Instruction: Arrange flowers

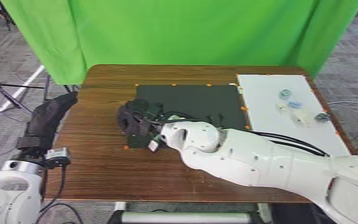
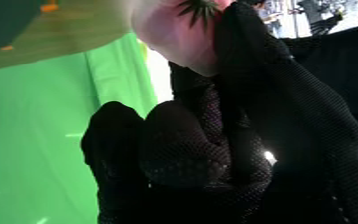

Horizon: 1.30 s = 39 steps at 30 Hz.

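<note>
Room beyond mat (image 1: 193, 96), right arm (image 1: 238, 160) in front

One pink flower (image 2: 168, 31); one table (image 1: 95, 130)

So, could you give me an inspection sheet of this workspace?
Surface: brown wooden table with a dark mat and a white board at right.
Job's things: pink flower against the right hand; how it is held is unclear.
Clutter: small pale and greenish items on the board, too small to identify.
Grippers: right hand over the mat; left hand by the table's left edge.
Cables: black cables along the right arm.
Surroundings: green curtain behind, grey floor.
</note>
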Each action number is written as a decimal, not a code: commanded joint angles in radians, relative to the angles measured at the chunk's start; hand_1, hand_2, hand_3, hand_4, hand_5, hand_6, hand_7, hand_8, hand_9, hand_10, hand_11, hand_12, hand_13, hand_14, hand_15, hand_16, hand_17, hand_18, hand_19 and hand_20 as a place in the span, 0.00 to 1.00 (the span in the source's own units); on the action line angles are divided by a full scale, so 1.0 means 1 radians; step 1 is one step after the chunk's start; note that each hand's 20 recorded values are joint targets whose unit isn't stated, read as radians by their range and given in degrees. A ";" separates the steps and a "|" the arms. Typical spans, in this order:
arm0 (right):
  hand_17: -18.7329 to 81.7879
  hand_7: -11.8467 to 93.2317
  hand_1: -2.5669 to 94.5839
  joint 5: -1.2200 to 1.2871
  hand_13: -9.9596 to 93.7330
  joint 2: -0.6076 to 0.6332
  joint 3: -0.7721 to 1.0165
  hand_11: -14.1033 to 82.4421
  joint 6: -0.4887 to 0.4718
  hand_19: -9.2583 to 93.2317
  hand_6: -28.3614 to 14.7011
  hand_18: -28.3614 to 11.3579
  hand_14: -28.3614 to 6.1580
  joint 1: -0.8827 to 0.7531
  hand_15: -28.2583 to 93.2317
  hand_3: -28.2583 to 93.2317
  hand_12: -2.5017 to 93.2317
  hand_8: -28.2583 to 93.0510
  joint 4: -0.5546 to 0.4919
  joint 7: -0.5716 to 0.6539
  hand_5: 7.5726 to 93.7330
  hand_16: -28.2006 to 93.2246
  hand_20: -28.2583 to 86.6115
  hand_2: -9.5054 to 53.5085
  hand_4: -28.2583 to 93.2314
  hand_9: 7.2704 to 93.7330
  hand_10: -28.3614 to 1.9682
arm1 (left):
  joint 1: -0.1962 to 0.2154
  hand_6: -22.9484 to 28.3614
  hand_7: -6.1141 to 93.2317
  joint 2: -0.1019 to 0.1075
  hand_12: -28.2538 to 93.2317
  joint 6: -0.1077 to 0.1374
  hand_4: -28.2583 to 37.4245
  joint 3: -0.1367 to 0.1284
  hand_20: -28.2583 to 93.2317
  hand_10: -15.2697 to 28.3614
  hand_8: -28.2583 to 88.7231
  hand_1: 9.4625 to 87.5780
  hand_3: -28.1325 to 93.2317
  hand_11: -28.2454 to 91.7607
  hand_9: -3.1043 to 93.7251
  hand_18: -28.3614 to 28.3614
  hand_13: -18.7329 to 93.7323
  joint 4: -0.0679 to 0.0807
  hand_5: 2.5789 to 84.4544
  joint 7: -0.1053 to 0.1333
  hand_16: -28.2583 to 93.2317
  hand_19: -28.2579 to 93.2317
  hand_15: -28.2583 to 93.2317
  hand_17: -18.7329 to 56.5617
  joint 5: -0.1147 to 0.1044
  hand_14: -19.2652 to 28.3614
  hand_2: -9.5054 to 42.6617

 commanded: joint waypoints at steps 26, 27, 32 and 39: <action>0.79 0.45 0.66 -0.076 0.90 0.030 -0.020 0.20 -0.002 1.00 0.73 0.39 0.78 0.021 0.84 0.70 0.46 0.27 0.051 0.067 0.74 0.50 0.85 0.00 0.11 0.85 0.63 | -0.008 0.54 0.17 -0.016 0.34 -0.055 0.00 0.004 0.31 0.66 0.20 0.13 0.74 0.34 0.39 0.60 0.36 -0.004 0.47 -0.041 0.23 0.25 0.26 0.25 0.019 0.67 0.18; 0.78 0.45 0.65 -0.077 0.90 0.029 -0.017 0.20 -0.008 1.00 0.73 0.39 0.78 0.021 0.84 0.70 0.46 0.27 0.052 0.066 0.74 0.50 0.85 0.00 0.11 0.85 0.64 | -0.004 0.54 0.17 -0.018 0.34 -0.052 0.00 0.001 0.31 0.66 0.20 0.13 0.74 0.34 0.39 0.60 0.36 -0.007 0.47 -0.040 0.23 0.25 0.26 0.24 0.018 0.67 0.18; 0.78 0.44 0.63 -0.078 0.90 0.041 -0.006 0.20 -0.051 1.00 0.73 0.39 0.77 0.025 0.83 0.71 0.46 0.27 0.041 0.066 0.71 0.51 0.85 0.00 0.11 0.82 0.64 | -0.011 0.54 0.17 -0.016 0.34 -0.062 0.00 0.002 0.31 0.66 0.20 0.13 0.74 0.34 0.38 0.60 0.36 -0.003 0.47 -0.042 0.23 0.25 0.26 0.24 0.020 0.67 0.17; 0.77 0.40 0.57 -0.064 0.89 0.058 0.025 0.29 -0.130 1.00 0.72 0.39 0.76 0.031 0.83 0.72 0.32 0.28 0.008 0.086 0.65 0.51 0.84 0.00 0.11 0.70 0.58 | -0.006 0.55 0.16 -0.017 0.33 -0.065 0.00 -0.005 0.31 0.66 0.20 0.14 0.75 0.34 0.38 0.60 0.35 -0.006 0.47 -0.043 0.23 0.25 0.26 0.24 0.022 0.66 0.15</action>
